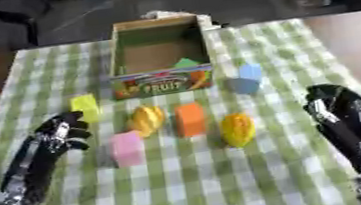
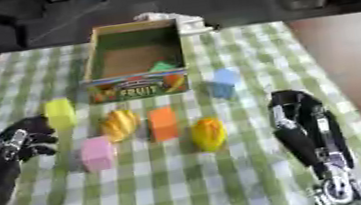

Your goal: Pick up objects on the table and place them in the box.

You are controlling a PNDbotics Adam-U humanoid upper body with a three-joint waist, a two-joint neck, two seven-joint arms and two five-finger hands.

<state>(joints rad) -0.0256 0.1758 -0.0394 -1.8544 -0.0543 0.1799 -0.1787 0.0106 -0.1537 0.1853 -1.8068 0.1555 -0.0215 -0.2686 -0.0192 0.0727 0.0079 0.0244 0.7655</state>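
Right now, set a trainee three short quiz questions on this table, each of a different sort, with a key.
1. True or false: the box already holds a green piece.
2. Which block lies nearest the left hand? A. blue block B. yellow block C. orange block
3. Fill in: the right hand holds ____.

Key: 1 true; 2 B; 3 nothing, it is raised above the checked cloth.
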